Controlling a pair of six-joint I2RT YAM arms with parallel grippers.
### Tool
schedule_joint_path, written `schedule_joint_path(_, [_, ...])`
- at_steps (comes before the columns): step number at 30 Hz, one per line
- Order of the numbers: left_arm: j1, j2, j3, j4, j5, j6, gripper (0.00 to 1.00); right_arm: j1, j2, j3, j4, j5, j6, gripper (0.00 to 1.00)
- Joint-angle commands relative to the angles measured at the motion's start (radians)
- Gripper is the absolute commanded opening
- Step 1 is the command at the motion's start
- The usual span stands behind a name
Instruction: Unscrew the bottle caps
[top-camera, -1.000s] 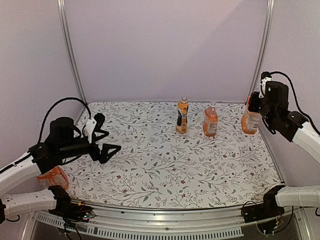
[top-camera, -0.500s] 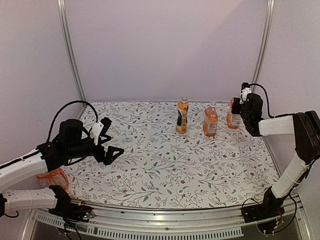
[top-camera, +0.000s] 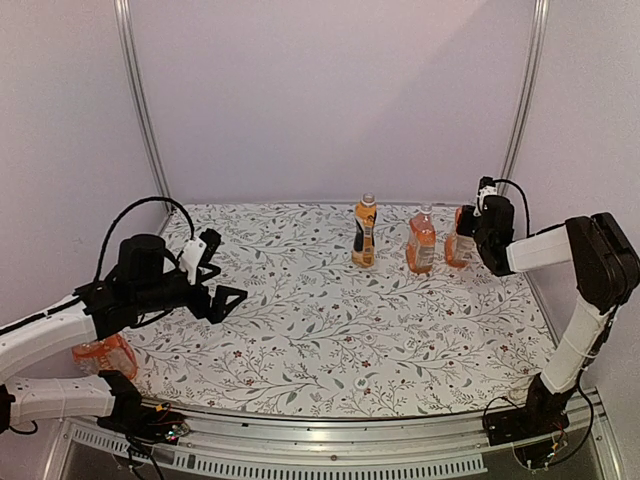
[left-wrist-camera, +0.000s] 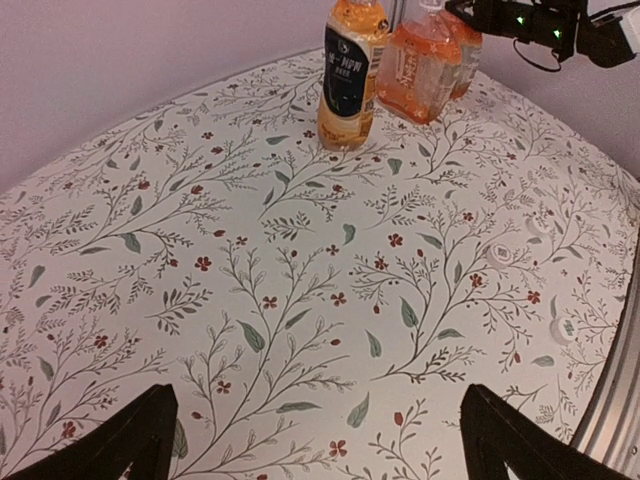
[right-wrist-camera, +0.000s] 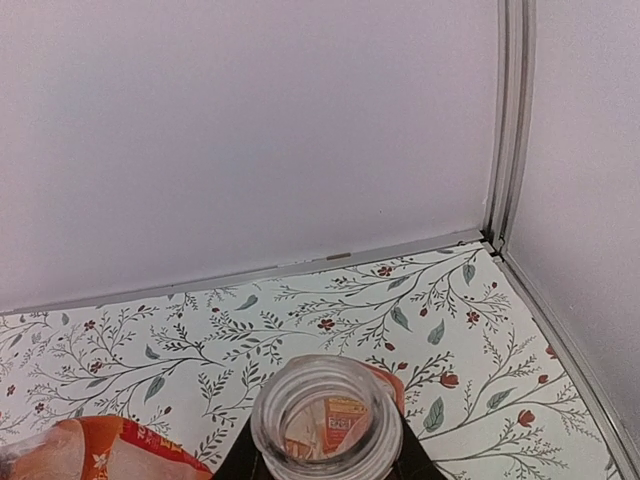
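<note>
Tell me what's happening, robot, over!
Left fingers open, empty. Right fingers shut on held bottle, neck uncapped. Tall bottle and squat bottle stand uncapped; squat bottle close beside the held one.

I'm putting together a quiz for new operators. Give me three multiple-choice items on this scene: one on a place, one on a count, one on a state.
1. In the top view, where does the dark-label bottle stand relative to the free-standing squat bottle?
A. to its left
B. to its right
C. on top of it

2. How many bottles of orange drink show in the top view?
A. two
B. four
C. six

3. The bottle in the right gripper is:
A. capped
B. open-mouthed, cap off
C. crushed flat

Answers:
1 A: both stand at the far side of the table, with the dark-label one on the left.
2 B: two stand free at the back, one is gripped, and a fourth bottle is at the near-left edge.
3 B: the right wrist view looks straight into its bare threaded neck.
</note>
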Motion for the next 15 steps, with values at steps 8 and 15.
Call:
schedule_joint_path(8, [0.015, -0.016, 0.025, 0.022, 0.000, -0.013, 1.00, 0.085, -0.032, 0.014, -0.124, 0.176, 0.074, 0.00])
schedule_joint_path(15, [0.015, -0.011, 0.031, 0.030, 0.001, -0.006, 1.00, 0.111, -0.016, 0.023, -0.165, 0.271, 0.072, 0.00])
